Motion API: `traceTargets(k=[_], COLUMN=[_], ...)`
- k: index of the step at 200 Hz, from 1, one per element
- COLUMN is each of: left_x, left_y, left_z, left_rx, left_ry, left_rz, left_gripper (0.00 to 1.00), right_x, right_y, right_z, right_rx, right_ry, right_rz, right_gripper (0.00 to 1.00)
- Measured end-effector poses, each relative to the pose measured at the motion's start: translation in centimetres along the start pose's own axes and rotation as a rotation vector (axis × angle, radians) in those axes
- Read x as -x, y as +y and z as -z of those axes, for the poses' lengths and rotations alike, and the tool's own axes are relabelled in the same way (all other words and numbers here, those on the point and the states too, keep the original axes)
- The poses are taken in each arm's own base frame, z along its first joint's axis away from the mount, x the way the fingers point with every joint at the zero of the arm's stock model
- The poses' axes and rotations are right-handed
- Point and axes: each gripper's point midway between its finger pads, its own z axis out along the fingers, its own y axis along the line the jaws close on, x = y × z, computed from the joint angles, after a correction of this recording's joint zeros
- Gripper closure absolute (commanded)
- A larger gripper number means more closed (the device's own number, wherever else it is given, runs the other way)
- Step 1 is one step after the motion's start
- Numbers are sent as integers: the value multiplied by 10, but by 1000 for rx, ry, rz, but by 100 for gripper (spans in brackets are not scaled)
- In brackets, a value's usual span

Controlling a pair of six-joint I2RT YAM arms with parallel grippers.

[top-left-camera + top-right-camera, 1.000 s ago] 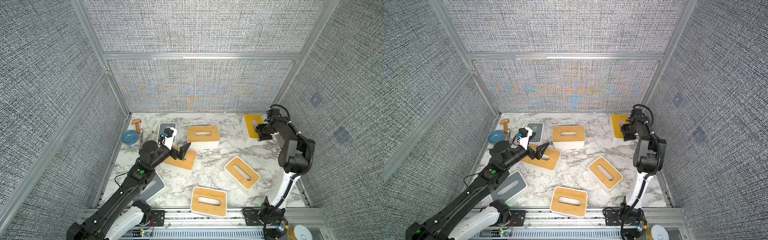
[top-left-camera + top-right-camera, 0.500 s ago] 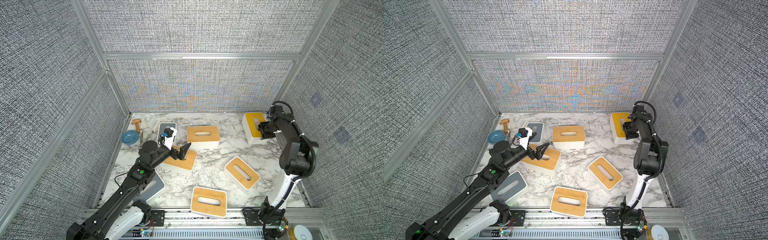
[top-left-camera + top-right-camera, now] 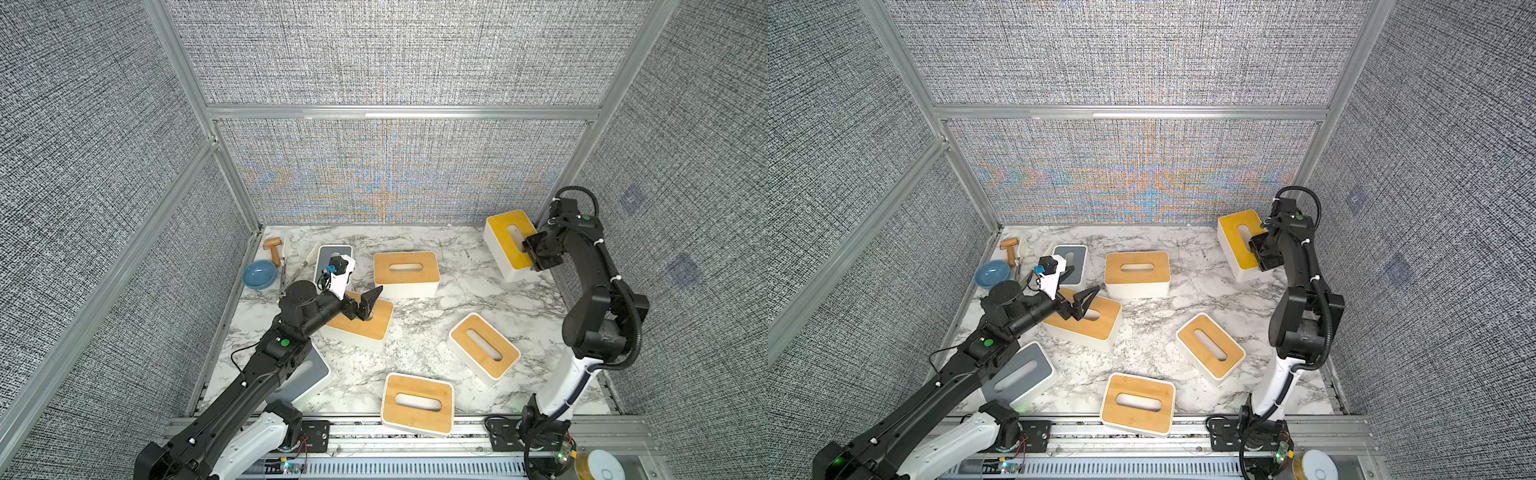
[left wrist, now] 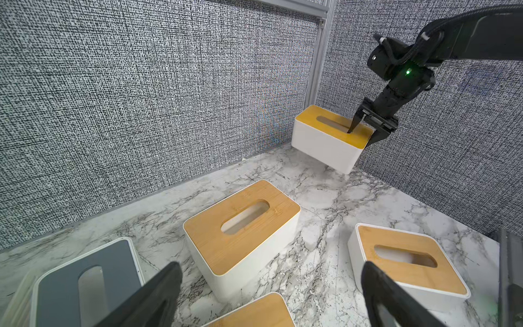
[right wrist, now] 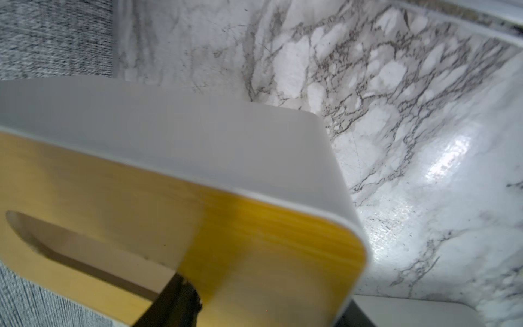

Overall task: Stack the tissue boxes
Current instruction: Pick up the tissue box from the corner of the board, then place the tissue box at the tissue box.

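Note:
Several white tissue boxes are in the cell. My right gripper (image 3: 534,253) (image 3: 1260,253) (image 4: 362,136) (image 5: 263,305) is shut on the end of a bamboo-lidded tissue box (image 3: 505,237) (image 3: 1237,237) (image 4: 325,138) (image 5: 198,184), one finger in its slot and the other outside. That box hangs tilted above the marble at the back right corner. My left gripper (image 3: 368,305) (image 3: 1086,303) (image 4: 271,271) is open and empty above another bamboo-lidded box (image 3: 361,328). More bamboo-lidded boxes lie at back centre (image 3: 406,272), right (image 3: 484,353) and front (image 3: 417,403). Grey-lidded boxes (image 3: 309,374) lie at back left (image 3: 332,255) and under the left arm.
A blue bowl (image 3: 259,274) and a wooden mallet (image 3: 273,248) lie by the left wall with thin utensils beside them. Fabric walls close in the marble table (image 3: 457,299) on three sides; a metal rail (image 3: 457,428) runs along the front edge.
The right gripper has raised the back right box off the marble, tilted. The left arm has not moved.

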Motion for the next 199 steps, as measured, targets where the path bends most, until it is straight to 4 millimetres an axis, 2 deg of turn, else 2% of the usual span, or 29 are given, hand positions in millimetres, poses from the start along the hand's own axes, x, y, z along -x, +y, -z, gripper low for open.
traceTargets(k=[35,64,90,103,115,140,199], left_x=[0,-1,-5,-6,-6,-7,-6], left_y=[0,0,0,-2,-3,-5,-5], left_z=[0,-1,-4,-7,-9,-12,-10], left_rx=[0,-1,-9,-22,-33,-53,-49], left_ry=[-1,2,17,25,30,39,24], left_rz=[1,5,14,20,32,56,120], left_gripper=[1,0,1,0,1,1,0], right_x=[-12,-42,-74,-92,-116,-157,-213], right_y=[27,57,80,90,101,112,117], right_z=[39,68,84,87,89,90,78], right_rx=[77,174,236,251,270,285,268], right_ry=[-46,-53,-26,-10,21,85,164], right_rz=[247,481,651,732,824,967,1130], right_gripper=[68,68,68,68,68,68,68])
